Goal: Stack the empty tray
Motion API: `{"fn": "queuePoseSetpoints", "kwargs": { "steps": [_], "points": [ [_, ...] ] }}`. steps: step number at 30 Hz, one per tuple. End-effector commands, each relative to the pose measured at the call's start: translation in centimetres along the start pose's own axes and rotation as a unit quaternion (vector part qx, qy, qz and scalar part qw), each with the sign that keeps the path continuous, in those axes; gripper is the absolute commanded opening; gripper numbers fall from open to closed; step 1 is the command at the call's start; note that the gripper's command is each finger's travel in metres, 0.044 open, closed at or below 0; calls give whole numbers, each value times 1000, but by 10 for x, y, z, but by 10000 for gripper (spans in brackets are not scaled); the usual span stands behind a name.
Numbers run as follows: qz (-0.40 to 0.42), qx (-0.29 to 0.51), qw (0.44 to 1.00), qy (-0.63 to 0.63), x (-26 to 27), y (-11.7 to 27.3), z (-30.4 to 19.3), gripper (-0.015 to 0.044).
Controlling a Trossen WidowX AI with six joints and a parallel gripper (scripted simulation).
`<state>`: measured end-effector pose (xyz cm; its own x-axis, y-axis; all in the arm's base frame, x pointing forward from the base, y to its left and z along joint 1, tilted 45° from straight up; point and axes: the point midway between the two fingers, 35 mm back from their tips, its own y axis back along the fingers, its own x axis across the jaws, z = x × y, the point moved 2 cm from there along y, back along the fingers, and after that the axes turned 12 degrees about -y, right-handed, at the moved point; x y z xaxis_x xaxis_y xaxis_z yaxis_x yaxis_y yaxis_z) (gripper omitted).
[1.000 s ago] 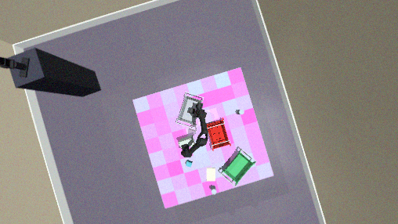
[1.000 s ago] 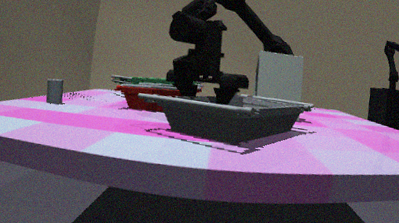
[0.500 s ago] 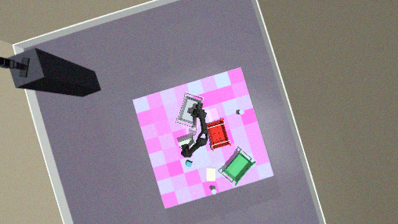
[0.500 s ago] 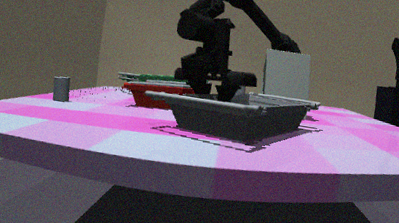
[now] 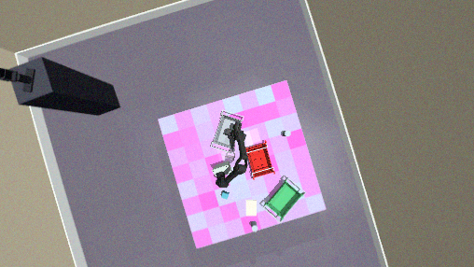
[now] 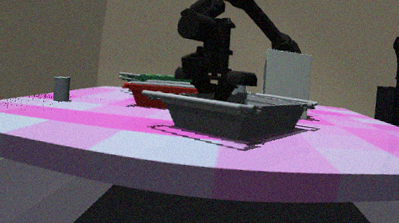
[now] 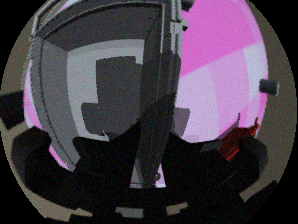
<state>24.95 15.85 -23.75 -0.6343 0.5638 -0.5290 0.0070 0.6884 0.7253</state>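
The grey tray (image 5: pixel 225 135) (image 6: pixel 209 118) (image 7: pixel 75 75) stands upright on the table, its inside bare where visible. My gripper (image 5: pixel 232 131) (image 6: pixel 221 95) (image 7: pixel 147 124) points down with its fingers astride the grey tray's long side wall and is shut on that wall. The red tray (image 5: pixel 258 163) (image 6: pixel 149 97) (image 7: pixel 236 144) stands beside it. Small dark marks show inside it in the top view; separate blocks cannot be made out. Its two pale wire bars (image 5: pixel 262 175) appear to lie across its top near the ends. The arm hides part of the grey tray.
A green tray (image 5: pixel 283 198) (image 6: pixel 165 80) with bars out at its ends stands beyond the red one. A pale upright panel (image 5: pixel 220 168) (image 6: pixel 287 74) is near the arm's base. Two grey cylinders (image 5: pixel 285 133) (image 5: pixel 254 227), a teal block (image 5: pixel 225 194) and a cream square (image 5: pixel 251 207) are also on the table.
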Motion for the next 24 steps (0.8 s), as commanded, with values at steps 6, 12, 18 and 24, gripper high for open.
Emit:
{"fn": "queuePoseSetpoints", "kwargs": {
  "steps": [6, 12, 18, 24],
  "points": [
    [-4, 0, 1000, 2, -1, -1, 0, 35],
    [-3, 0, 1000, 2, -1, 19, 2, 0],
    [-2, -1, 1000, 2, 0, 73, 1, 0],
    [-2, -1, 1000, 2, 0, 80, 0, 0]
  ]
}}
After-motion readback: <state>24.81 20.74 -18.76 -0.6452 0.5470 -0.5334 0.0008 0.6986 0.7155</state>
